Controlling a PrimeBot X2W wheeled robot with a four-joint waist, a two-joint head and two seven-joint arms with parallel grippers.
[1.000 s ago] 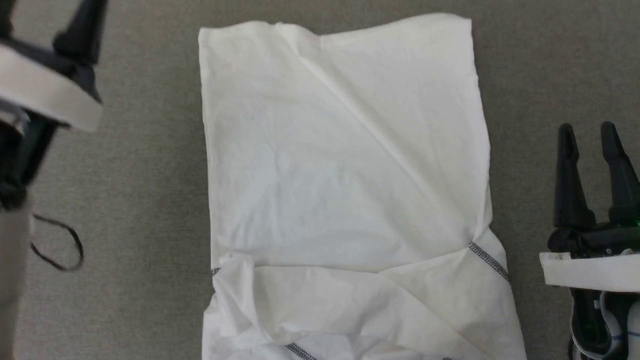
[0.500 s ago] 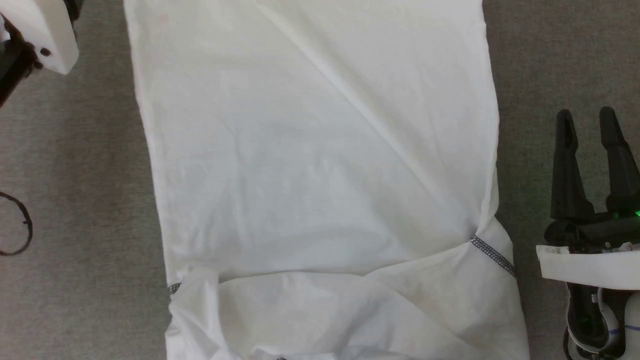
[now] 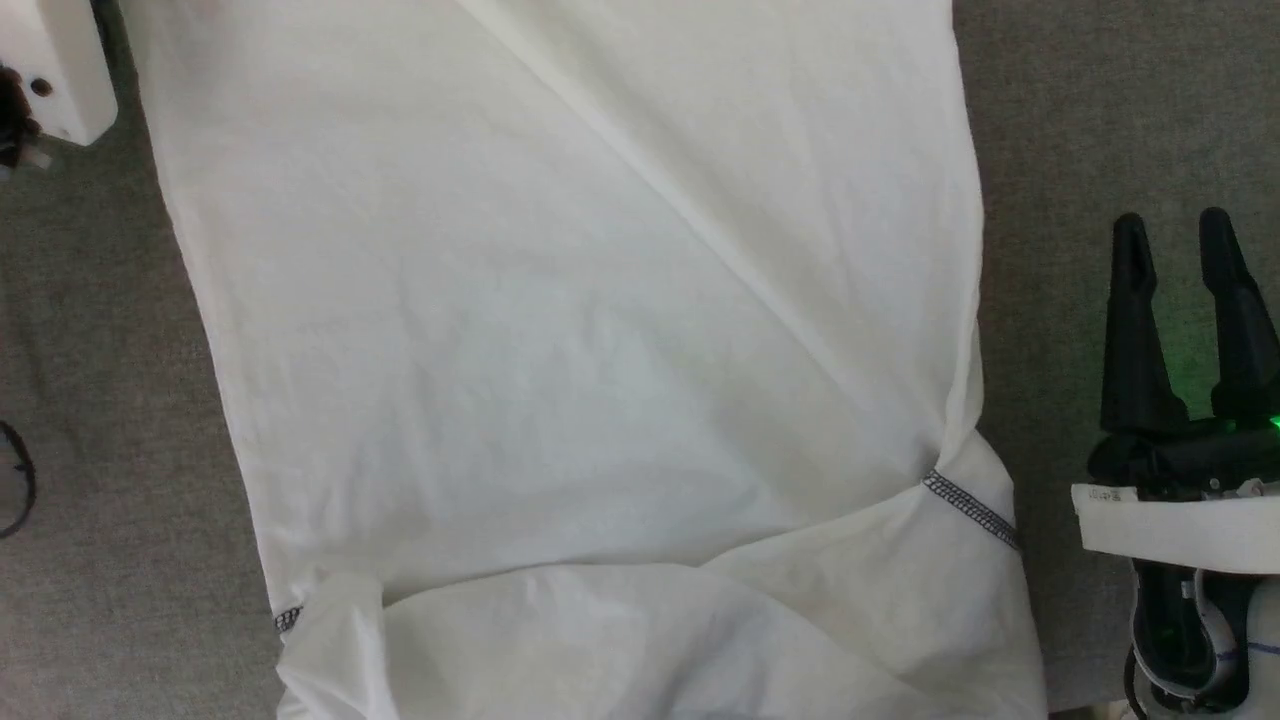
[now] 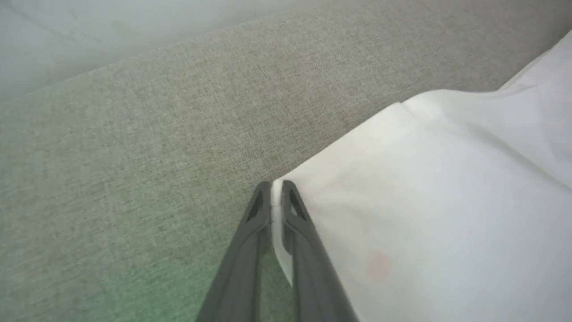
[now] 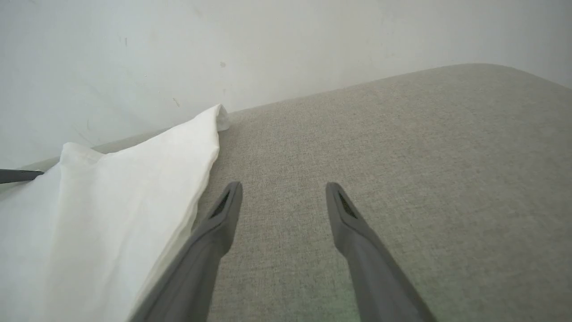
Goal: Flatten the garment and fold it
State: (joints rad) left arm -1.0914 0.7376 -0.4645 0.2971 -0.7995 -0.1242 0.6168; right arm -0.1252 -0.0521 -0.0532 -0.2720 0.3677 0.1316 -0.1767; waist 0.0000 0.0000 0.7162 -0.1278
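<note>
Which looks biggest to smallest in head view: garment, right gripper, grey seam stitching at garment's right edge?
1. garment
2. right gripper
3. grey seam stitching
The gripper may sit nearer the camera, so this is apparent size only.

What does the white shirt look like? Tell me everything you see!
The shirt is plain white, thin and wrinkled, lying spread on a grey cloth surface. A long diagonal crease crosses it, and more cloth is folded across its near end. Short lines of dark grey stitching show at its seams. The left tool pinches one corner; the right tool is open beside its right edge.
</note>
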